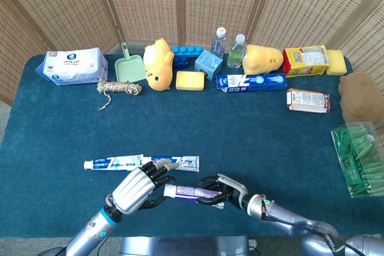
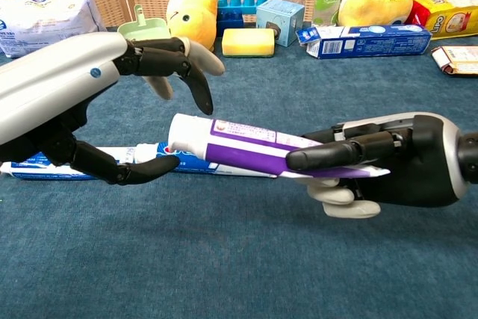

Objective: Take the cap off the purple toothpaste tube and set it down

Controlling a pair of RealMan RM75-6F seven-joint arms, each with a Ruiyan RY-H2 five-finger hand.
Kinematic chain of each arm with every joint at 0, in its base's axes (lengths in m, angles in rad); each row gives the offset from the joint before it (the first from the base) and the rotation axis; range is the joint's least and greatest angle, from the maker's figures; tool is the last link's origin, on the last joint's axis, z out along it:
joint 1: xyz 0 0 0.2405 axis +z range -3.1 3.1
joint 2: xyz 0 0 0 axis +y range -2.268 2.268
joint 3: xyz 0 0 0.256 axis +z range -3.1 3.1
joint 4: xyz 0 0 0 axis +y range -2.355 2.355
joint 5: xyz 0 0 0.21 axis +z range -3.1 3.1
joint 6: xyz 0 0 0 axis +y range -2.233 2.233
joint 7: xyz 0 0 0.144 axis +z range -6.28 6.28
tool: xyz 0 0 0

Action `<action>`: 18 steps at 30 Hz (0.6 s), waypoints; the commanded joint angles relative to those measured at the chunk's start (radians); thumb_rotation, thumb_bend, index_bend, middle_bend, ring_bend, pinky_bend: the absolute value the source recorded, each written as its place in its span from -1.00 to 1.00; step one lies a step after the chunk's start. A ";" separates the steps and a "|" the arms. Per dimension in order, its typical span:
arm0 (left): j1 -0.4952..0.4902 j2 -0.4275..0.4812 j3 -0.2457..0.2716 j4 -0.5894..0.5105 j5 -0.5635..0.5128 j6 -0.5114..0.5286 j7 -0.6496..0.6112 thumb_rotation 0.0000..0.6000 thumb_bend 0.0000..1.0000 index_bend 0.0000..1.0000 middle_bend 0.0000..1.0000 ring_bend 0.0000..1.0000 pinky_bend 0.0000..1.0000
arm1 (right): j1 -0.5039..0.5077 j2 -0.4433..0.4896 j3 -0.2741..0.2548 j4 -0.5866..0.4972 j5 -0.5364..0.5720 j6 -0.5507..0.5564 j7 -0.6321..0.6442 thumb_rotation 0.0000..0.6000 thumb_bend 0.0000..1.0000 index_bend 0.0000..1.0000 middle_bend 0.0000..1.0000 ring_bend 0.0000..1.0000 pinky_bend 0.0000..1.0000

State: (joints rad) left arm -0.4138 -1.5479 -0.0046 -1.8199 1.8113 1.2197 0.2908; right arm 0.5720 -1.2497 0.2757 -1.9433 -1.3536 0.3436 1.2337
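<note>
My right hand [image 2: 388, 166] [image 1: 225, 187] grips the purple toothpaste tube [image 2: 276, 149] [image 1: 195, 192] by its body and holds it level above the cloth. Its white cap [image 2: 185, 133] [image 1: 170, 190] points left. My left hand [image 2: 97, 98] [image 1: 139, 188] is open around that cap, fingers arched above it and thumb below. I cannot tell whether the fingers touch the cap.
Two blue and white toothpaste tubes [image 1: 141, 162] [image 2: 82, 158] lie end to end on the blue cloth just behind the hands. Toys, bottles, boxes, a sponge [image 1: 189, 80] and a dustpan line the far edge. A green box [image 1: 359, 160] stands at the right.
</note>
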 commanded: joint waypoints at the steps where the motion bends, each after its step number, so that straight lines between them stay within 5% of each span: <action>1: 0.003 0.009 0.005 -0.010 -0.001 0.010 0.003 1.00 -0.43 -0.24 -0.54 -0.59 -0.39 | 0.001 0.006 0.000 -0.002 0.003 -0.001 0.006 1.00 -0.23 0.81 0.60 0.56 0.75; 18: -0.014 0.000 0.001 -0.011 -0.029 0.009 0.010 1.00 -0.40 -0.25 -0.53 -0.58 -0.31 | 0.002 0.021 -0.001 -0.004 -0.026 -0.011 0.057 1.00 -0.22 0.81 0.60 0.56 0.75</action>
State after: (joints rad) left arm -0.4277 -1.5480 -0.0028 -1.8313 1.7829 1.2289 0.3008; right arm 0.5742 -1.2293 0.2750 -1.9472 -1.3776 0.3332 1.2891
